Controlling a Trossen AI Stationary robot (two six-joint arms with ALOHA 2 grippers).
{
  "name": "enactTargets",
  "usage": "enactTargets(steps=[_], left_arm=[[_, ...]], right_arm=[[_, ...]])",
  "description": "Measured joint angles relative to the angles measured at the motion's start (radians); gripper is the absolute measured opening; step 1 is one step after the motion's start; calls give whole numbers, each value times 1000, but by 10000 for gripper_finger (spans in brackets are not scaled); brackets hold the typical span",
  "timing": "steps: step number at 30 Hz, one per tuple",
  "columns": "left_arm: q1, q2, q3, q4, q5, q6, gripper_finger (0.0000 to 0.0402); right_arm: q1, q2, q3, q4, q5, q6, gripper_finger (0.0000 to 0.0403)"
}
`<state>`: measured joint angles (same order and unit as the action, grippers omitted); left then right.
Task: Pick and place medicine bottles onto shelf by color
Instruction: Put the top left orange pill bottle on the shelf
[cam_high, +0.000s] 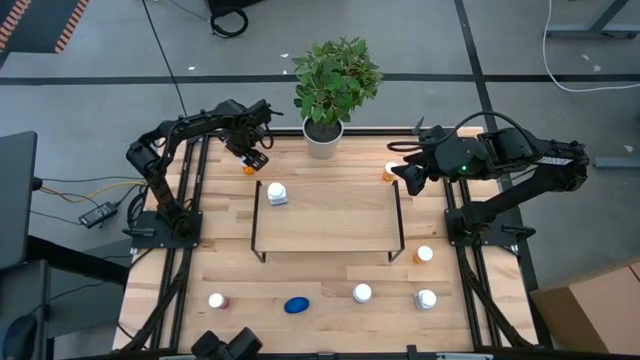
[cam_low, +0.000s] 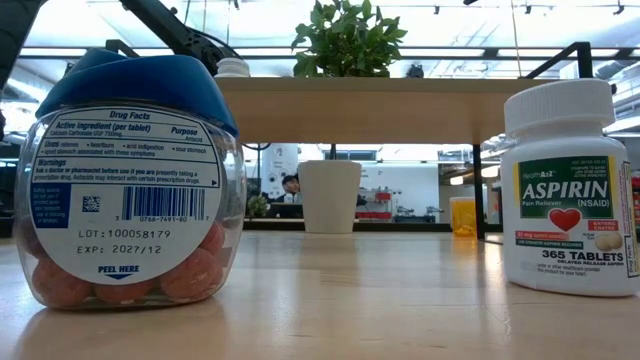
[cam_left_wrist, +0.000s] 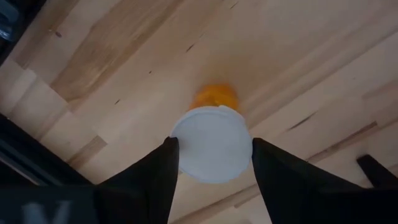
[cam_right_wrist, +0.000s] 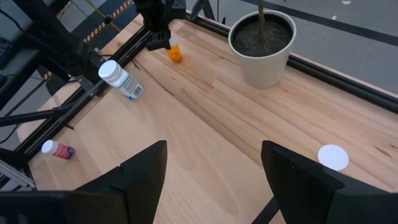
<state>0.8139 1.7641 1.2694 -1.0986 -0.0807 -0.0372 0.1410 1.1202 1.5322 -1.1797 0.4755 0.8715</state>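
My left gripper (cam_high: 251, 158) hangs over the table's far left, pointing down, shut on an orange medicine bottle (cam_high: 248, 170) with a white cap (cam_left_wrist: 212, 151). My right gripper (cam_high: 408, 178) waits open above the far right, next to another orange bottle (cam_high: 390, 172). The shelf (cam_high: 330, 230) stands mid-table with a white bottle (cam_high: 277, 193) upright on its far left corner. Along the near edge stand a dark reddish bottle (cam_high: 216, 300), a blue oval one (cam_high: 296, 305) and two white ones (cam_high: 362, 293) (cam_high: 426, 298). One more orange bottle (cam_high: 424, 254) stands right of the shelf. My left gripper pinches the white cap's rim (cam_left_wrist: 176, 149) between its two fingers, one on each side. The fingers (cam_left_wrist: 268, 171) come from above, pointing down. The orange body (cam_left_wrist: 214, 96) shows below the cap, and the bottle (cam_right_wrist: 175, 55) seems to stand on the tabletop.
A white plant pot (cam_high: 323, 137) with a leafy plant stands at the far edge between the two arms. Black rails (cam_high: 178, 200) run along both sides of the table. In the low view the blue jar (cam_low: 130, 190) and an aspirin bottle (cam_low: 570, 190) stand close in front.
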Motion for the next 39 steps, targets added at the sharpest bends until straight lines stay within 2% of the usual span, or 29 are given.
enactTargets(steps=[20,39], left_arm=[[0,0,0,-8,15,-4,290],[0,3,0,-10,14,-6,307]], right_arm=[[0,0,0,0,2,-3,269],[0,0,0,0,3,-8,269]])
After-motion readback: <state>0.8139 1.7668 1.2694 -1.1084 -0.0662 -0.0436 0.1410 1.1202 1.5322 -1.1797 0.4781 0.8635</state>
